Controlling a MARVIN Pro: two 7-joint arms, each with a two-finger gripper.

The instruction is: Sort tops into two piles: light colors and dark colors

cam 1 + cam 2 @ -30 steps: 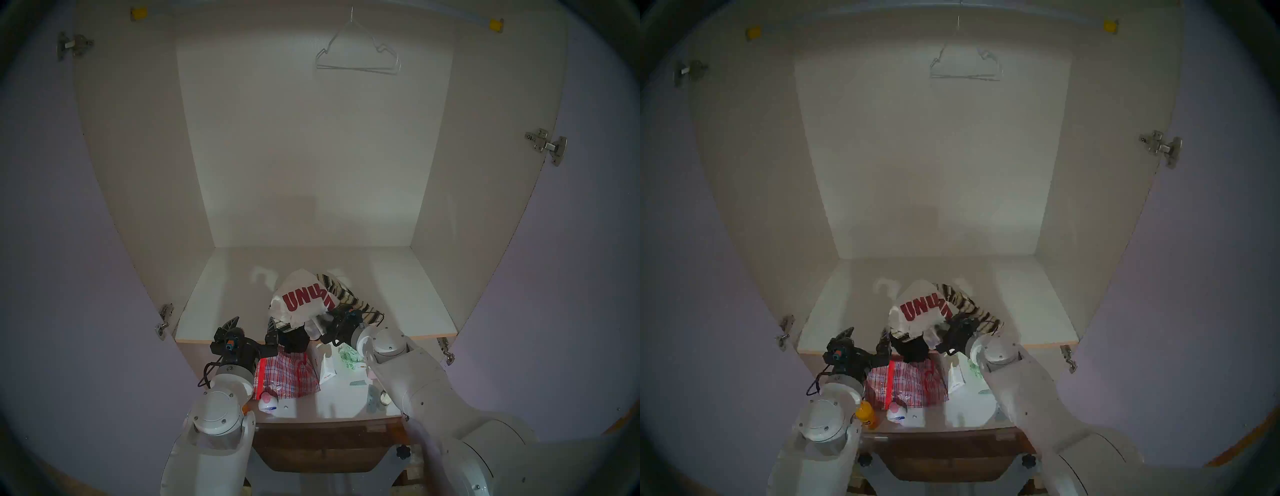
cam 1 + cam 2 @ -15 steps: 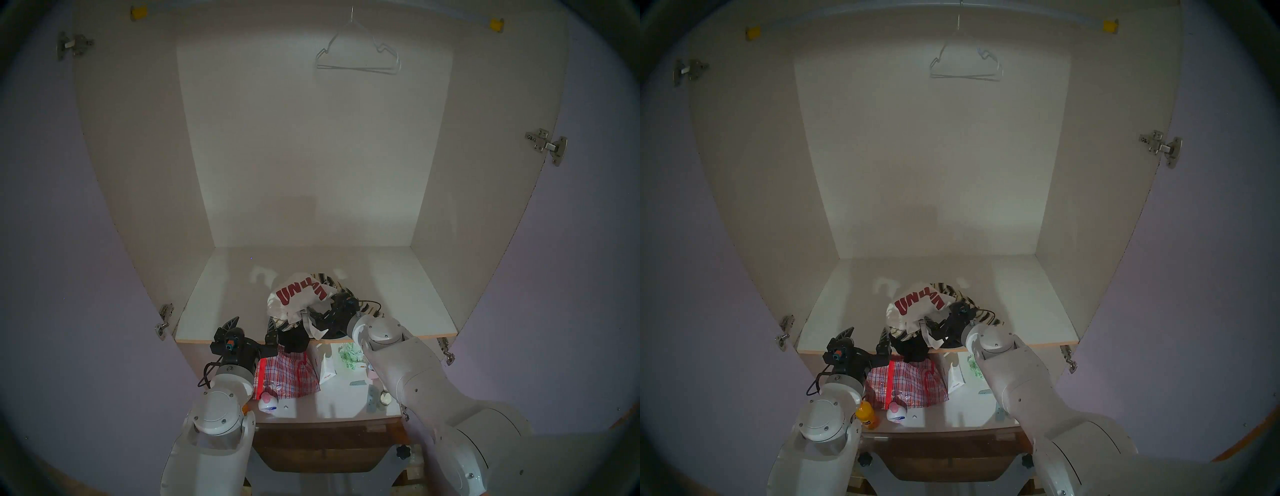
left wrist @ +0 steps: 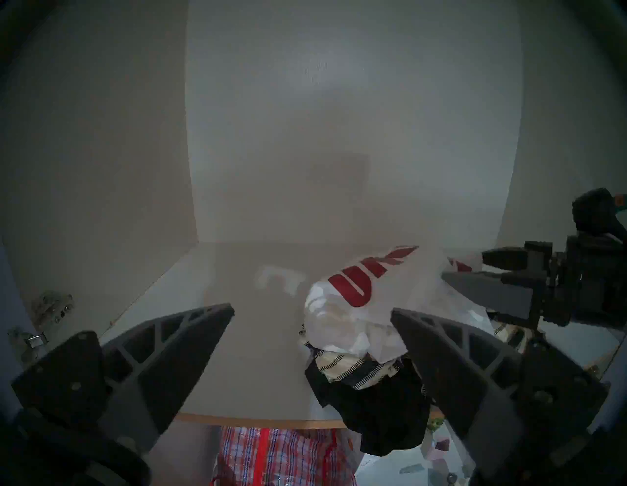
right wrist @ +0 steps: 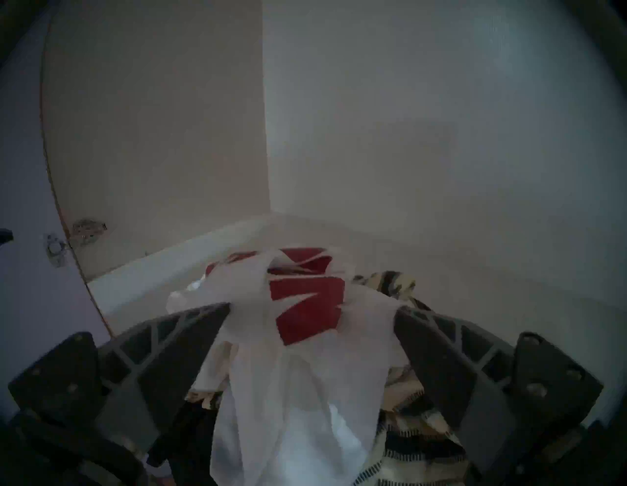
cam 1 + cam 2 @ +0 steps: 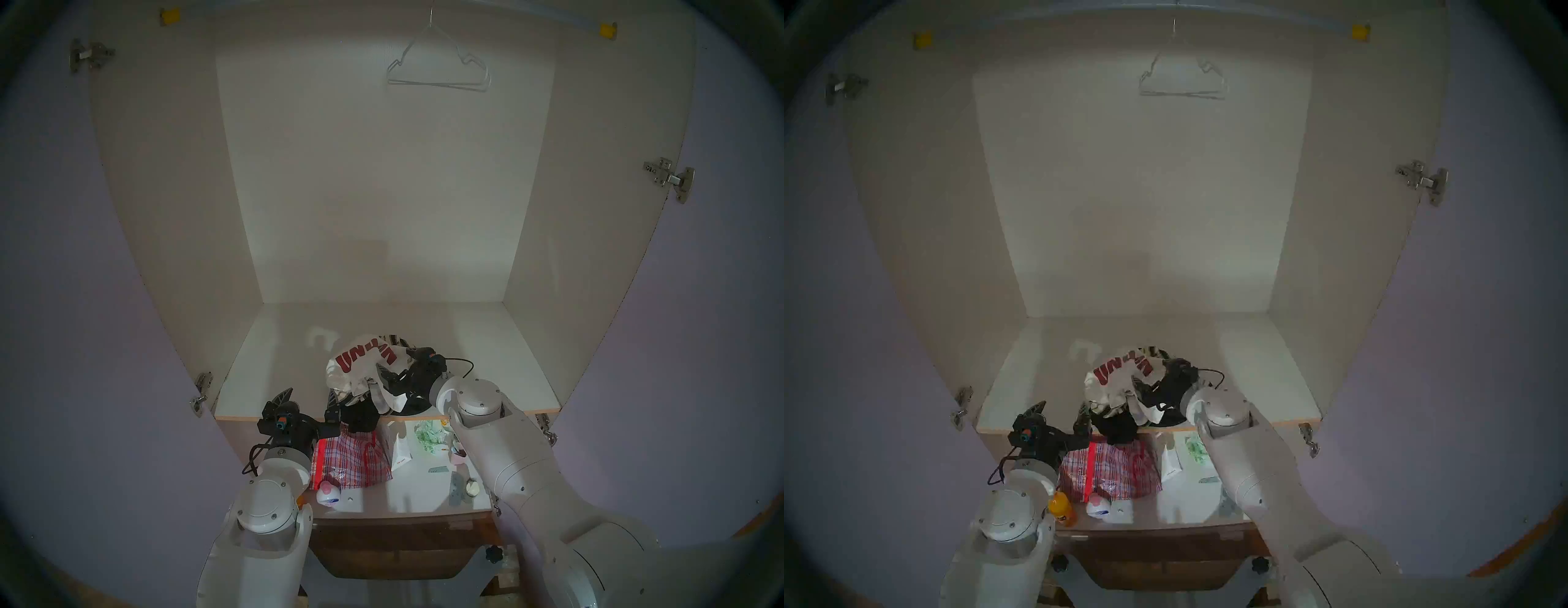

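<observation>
One mixed heap lies at the middle front of the cupboard shelf (image 5: 263, 382). On top is the white top with red letters (image 5: 360, 363), also in the left wrist view (image 3: 356, 288) and the right wrist view (image 4: 305, 305). The cream-and-black striped top (image 5: 396, 339) peeks out behind and under it (image 3: 349, 370). A black top (image 5: 360, 416) hangs over the shelf's front edge. My right gripper (image 5: 384, 378) (image 4: 312, 307) is open, its fingers either side of the white cloth. My left gripper (image 5: 307, 399) (image 3: 314, 308) is open and empty, just left of the heap.
A red-and-blue checked bag (image 5: 352, 460) lies on the lower table below the shelf, with a pink-capped white bottle (image 5: 329, 492), an orange bottle (image 5: 1062, 511) and a white carton (image 5: 401, 450). A wire hanger (image 5: 439, 63) hangs from the rail. Cupboard walls stand close on both sides.
My right arm has risen a little, at the heap's right side. The white top has sunk lower and crumpled. The left arm has not moved.
</observation>
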